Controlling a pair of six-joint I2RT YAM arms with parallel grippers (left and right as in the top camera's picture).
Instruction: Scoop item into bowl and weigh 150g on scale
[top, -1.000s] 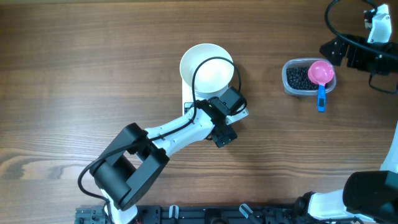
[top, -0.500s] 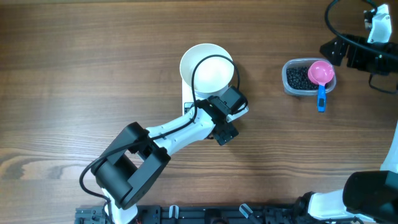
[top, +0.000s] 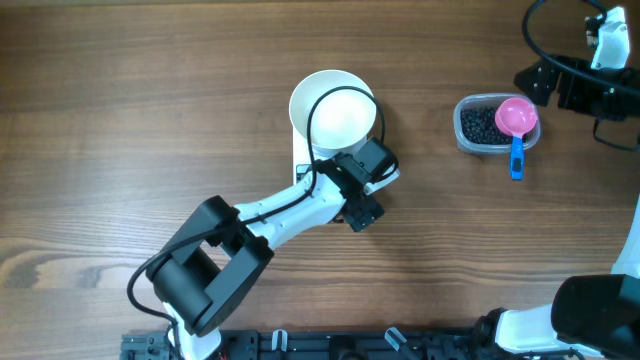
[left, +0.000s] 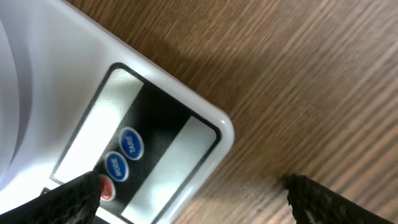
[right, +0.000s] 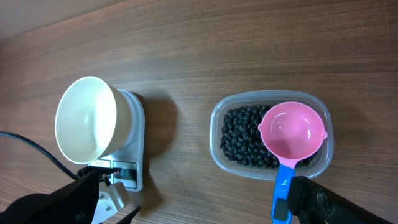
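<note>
The white bowl (top: 331, 110) (right: 86, 118) stands empty on the white scale (top: 302, 166) (right: 129, 163). In the left wrist view the scale's front corner (left: 186, 134) shows its display and round buttons. My left gripper (top: 352, 196) (left: 193, 208) hovers open just over that corner, one fingertip (left: 78, 200) by the red button. The black beans (top: 477, 123) (right: 244, 140) lie in a clear tub (top: 463, 137) (right: 217, 155), and a pink scoop (top: 517, 117) (right: 292, 130) with a blue handle rests across it. My right gripper (top: 545, 85) (right: 199, 208) stands open above the tub, holding nothing.
Bare wooden table surrounds the scale and the tub. The left arm (top: 260, 220) stretches from the front edge toward the scale, with a black cable looping over the bowl. The right arm's base (top: 590, 315) sits at the front right corner.
The left gripper's tip has crept slightly closer to the scale's front. The right arm, bowl, tub and scoop have not moved.
</note>
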